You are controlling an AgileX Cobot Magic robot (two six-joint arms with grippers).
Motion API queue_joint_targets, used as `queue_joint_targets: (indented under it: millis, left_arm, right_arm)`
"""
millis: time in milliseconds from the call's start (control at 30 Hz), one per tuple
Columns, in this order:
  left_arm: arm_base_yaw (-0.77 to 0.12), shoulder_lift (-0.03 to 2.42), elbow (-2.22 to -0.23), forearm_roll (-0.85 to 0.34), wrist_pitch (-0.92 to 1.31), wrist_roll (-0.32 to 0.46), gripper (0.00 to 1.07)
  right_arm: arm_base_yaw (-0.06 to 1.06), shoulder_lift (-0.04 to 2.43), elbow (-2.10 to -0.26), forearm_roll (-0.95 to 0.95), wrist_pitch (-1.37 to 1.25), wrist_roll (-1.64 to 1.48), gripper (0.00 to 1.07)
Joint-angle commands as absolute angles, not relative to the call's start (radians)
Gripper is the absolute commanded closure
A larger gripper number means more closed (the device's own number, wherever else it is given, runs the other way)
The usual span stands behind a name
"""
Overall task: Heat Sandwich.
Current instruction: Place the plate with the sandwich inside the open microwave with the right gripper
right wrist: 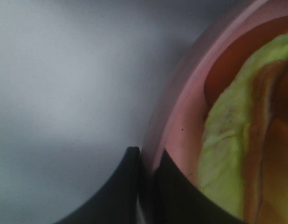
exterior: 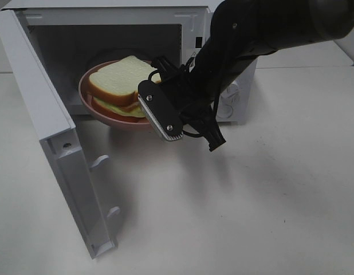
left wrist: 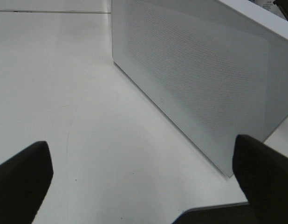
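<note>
Clamping the plate [right wrist: 177, 114] rim is the right end effector [right wrist: 147, 161]; the left end effector [left wrist: 144, 175] gapes wide.

White microwave [exterior: 108, 16] upper left, fine dot pattern on its panel [left wrist: 200, 74]; pink plate [exterior: 94, 106]; sandwich [exterior: 117, 80] white, tan-crusted, pale green and reddish-brown inside; black arm [exterior: 240, 40]; off-white table [exterior: 251, 200].

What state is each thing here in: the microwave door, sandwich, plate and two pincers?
microwave door: swung wide open.
pink plate: at the microwave's mouth, rim pinched.
sandwich: whole, lying on the pink plate.
right pincer: shut on the pink plate's rim.
left pincer: open, holding nothing.
</note>
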State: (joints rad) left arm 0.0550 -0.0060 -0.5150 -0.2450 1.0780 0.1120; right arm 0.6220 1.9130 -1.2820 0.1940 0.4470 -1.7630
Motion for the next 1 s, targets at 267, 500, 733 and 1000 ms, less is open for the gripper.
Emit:
queue_joint_targets:
  millis: [267,500,733,1000]
  left_arm:
    - [0.057,-0.021,-0.515,-0.246,1.072,0.114,0.09]
    - [0.057,-0.021,-0.515,-0.246,1.072,0.114,0.09]
    - [0.057,-0.021,-0.515,-0.246,1.072,0.114,0.09]
    - [0.057,-0.021,-0.515,-0.246,1.072,0.114,0.09]
  right_arm:
    - [0.622,1.978,-1.408,0.131,0.499,-1.696,1.07]
    - [0.622,2.042,-1.512,0.095,0.528,-1.651,1.07]
    - [0.622,2.117,-1.612,0.077,0.547,-1.603,1.07]
    - [0.622,2.188,-1.711,0.048,0.55,-1.551,1.07]
